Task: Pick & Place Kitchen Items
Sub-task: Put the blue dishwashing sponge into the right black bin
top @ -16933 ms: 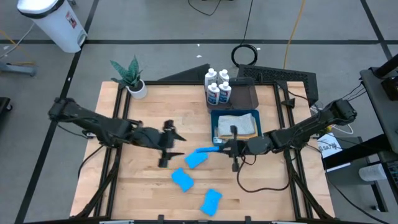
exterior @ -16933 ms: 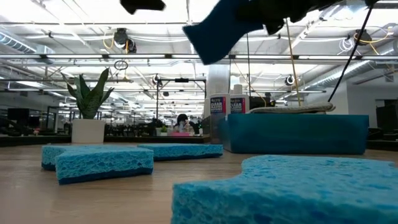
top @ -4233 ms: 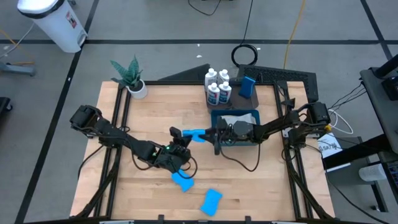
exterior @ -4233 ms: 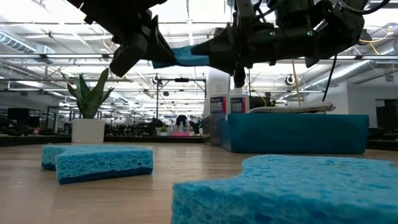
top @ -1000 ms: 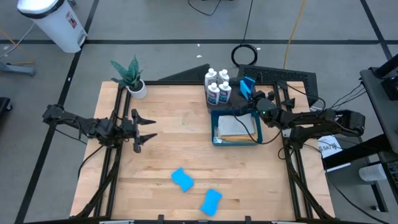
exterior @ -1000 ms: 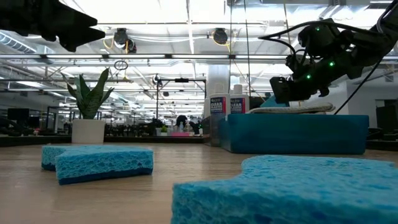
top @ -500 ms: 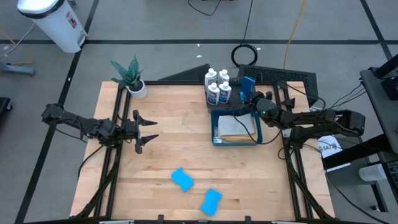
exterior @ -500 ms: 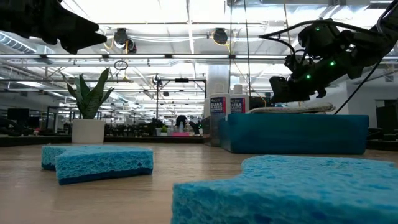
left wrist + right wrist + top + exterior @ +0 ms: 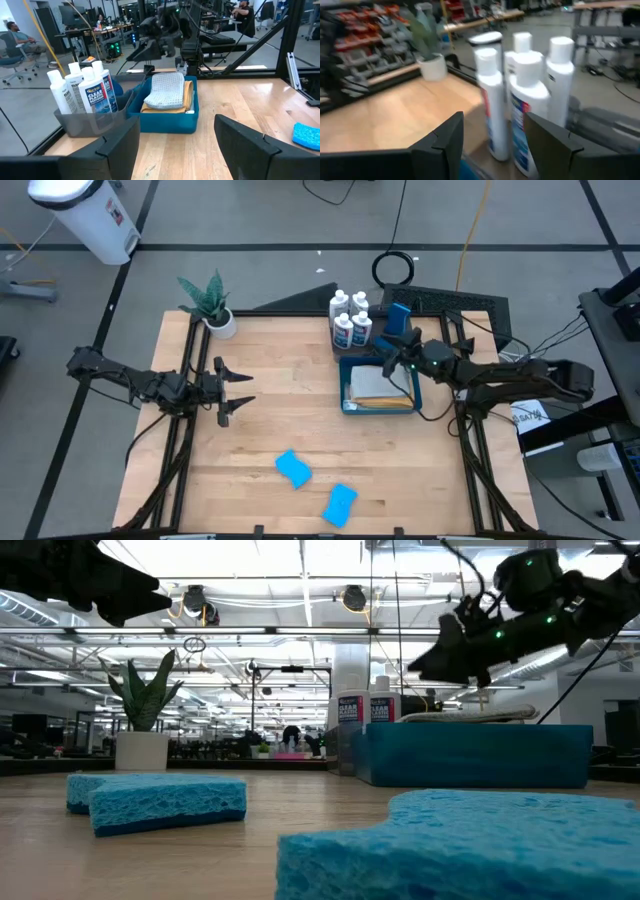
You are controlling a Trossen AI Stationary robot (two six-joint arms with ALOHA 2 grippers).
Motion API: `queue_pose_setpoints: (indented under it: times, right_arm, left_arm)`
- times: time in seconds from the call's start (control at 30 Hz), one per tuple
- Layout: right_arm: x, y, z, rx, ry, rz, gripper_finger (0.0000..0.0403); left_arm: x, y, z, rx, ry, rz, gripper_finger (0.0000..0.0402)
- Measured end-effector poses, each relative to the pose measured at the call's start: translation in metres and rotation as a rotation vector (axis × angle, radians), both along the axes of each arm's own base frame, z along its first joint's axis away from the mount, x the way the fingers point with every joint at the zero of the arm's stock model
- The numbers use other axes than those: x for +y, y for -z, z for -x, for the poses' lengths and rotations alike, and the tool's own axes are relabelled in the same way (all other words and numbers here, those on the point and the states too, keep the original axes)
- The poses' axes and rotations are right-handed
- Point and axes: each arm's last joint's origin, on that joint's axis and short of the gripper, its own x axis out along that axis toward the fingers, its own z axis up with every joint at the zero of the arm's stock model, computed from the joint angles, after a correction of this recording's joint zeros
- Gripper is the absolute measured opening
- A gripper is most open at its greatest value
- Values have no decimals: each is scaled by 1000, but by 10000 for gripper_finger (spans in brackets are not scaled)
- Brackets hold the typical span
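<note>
**Both my grippers empty above the table, two sponges lying near**

From above, my left gripper [image 9: 232, 388] hangs over the bare left half of the table [image 9: 270, 350], fingers spread wide with nothing between them. The plant [image 9: 210, 302] stands at the far left corner. Two sponges [image 9: 293, 468] lie apart on the near middle of the wood, the second one [image 9: 340, 502] closer to the near edge.

Farther right, the four bottles [image 9: 350, 318] stand clustered at the far edge, in the left end of the tray [image 9: 396, 343]. A third sponge [image 9: 400, 318] shows upright in the tray, just right of the bottles. My right gripper [image 9: 393, 353] sits over the far rim of the bin [image 9: 344, 388], close to that sponge and the bottles. The overhead view does not show its fingers clearly.

My right wrist camera does: both fingers [image 9: 445, 137] stand apart with only air between, the bottles [image 9: 530, 100] right ahead and the plant [image 9: 431, 59] far behind them.

My left wrist camera shows what fills the bin [image 9: 165, 121]: a grey cloth [image 9: 165, 90] folded over an orange one [image 9: 186, 97]. It also sees the bottles [image 9: 82, 92] standing in the tray [image 9: 85, 122], touching the bin's side, and people seated in the room behind.

The low view sees the two sponges [image 9: 160, 800] large in front, one [image 9: 470, 845] blocking the near right, and the bin wall [image 9: 470, 755] hiding the cloths except a sliver above its rim.
</note>
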Motion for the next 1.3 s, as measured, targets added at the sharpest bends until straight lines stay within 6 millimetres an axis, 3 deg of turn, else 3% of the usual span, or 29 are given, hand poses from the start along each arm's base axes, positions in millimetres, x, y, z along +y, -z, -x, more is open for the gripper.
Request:
queue_pose_setpoints:
  times: [0.1,0.23,0.53,0.73,0.93,1.17,1.3]
  right_arm:
    - [11,-8,1,-42,-75,13,175]
    - [30,-17,0,-97,-301,9,171]
    - [79,-21,-5,-126,-685,-25,171]
    - [102,-23,-3,-147,-804,-23,171]
    - [107,-25,-3,-160,-824,6,171]
    - [122,-17,-10,-131,-892,-28,171]
    - [130,-28,-21,-153,-922,7,171]
  left_arm:
    - [0,0,0,0,0,1,255]
    - [-1,0,-1,-2,22,41,255]
    - [-3,1,-1,0,91,62,255]
    - [-4,0,-1,-5,120,125,255]
    - [-6,4,-5,25,131,213,255]
    - [-13,13,-22,84,177,151,255]
    - [-20,16,-35,82,277,136,255]
